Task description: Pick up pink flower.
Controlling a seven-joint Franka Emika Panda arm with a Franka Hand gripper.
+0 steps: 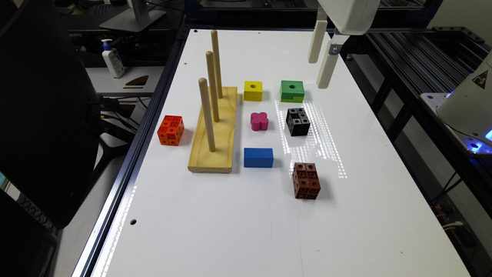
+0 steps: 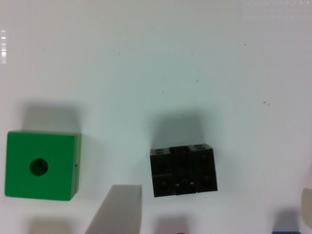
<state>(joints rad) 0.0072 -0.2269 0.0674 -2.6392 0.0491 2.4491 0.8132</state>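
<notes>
Gripper (image 1: pixel 322 69) wide open, empty, upper right of frame above the table (image 1: pixel 246 231); pink flower (image 1: pixel 259 121) mid-frame (untouched, beside black cube (image 1: pixel 298 121)).

In the wrist view, the pink flower (image 2: pixel 171 232) is cut off by the frame edge, leaving a thin magenta sliver. A blue block (image 2: pixel 286 232) is clipped the same way. The end effector (image 2: pixel 212 209) shows as two blurred pale fingers (image 2: pixel 117 210), one barely inside the frame. In the exterior view, the arm above the end effector (image 1: pixel 321 73) is cropped.
</notes>
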